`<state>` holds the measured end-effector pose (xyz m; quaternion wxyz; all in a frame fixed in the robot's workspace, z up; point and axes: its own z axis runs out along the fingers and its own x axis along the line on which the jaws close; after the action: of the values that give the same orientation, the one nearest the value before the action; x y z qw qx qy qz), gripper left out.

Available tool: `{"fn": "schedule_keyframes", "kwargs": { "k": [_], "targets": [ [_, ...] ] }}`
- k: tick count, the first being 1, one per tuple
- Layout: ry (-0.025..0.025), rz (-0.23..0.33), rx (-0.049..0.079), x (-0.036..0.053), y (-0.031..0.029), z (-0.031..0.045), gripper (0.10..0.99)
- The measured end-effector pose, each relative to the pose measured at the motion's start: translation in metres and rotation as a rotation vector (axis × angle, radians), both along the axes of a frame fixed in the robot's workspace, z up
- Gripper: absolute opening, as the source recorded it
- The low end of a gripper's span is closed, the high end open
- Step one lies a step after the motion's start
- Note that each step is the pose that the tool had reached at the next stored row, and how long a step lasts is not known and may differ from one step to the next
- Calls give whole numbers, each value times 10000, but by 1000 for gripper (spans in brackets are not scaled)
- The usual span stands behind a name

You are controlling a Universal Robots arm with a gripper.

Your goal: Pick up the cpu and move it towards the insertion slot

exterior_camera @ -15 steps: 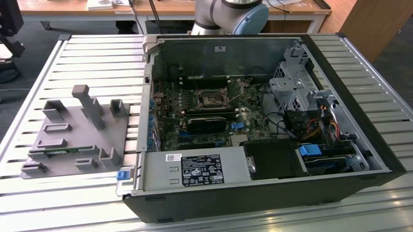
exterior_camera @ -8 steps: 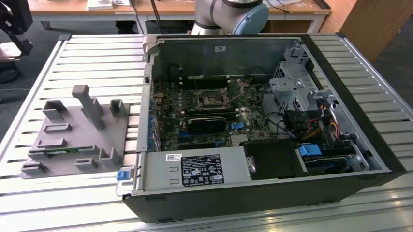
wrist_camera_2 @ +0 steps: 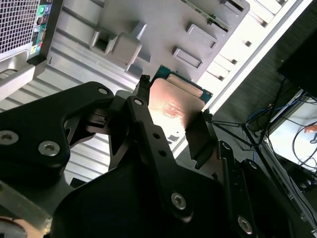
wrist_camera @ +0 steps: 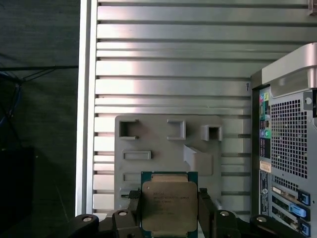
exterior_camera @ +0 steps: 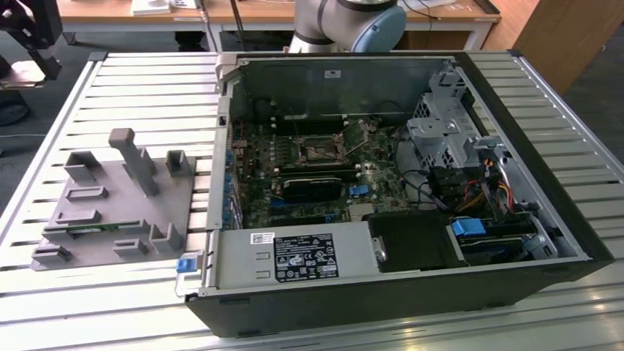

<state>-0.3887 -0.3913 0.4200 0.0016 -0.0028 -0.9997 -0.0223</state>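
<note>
The cpu, a flat square chip with a silvery top and a green rim, sits between the two black fingers of my gripper, which is shut on its opposite edges. In the second wrist view the cpu shows a coppery sheen in the gripper. It hangs well above the grey plastic fixture on the slatted table. The insertion slot, a dark square socket with a shiny frame, lies on the motherboard inside the open computer case, far from the fixture.
The metal slatted table carries the case at the exterior view's right and the fixture at its left. The case's rear panel stands beside the fixture. Inside the case are cables, a drive cage and a power supply.
</note>
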Motion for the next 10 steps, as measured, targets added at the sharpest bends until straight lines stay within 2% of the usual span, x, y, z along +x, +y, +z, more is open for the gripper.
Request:
{"fn": "schedule_keyframes", "kwargs": {
  "k": [10],
  "targets": [
    [0,0,0,173,23,0,541]
  ]
}}
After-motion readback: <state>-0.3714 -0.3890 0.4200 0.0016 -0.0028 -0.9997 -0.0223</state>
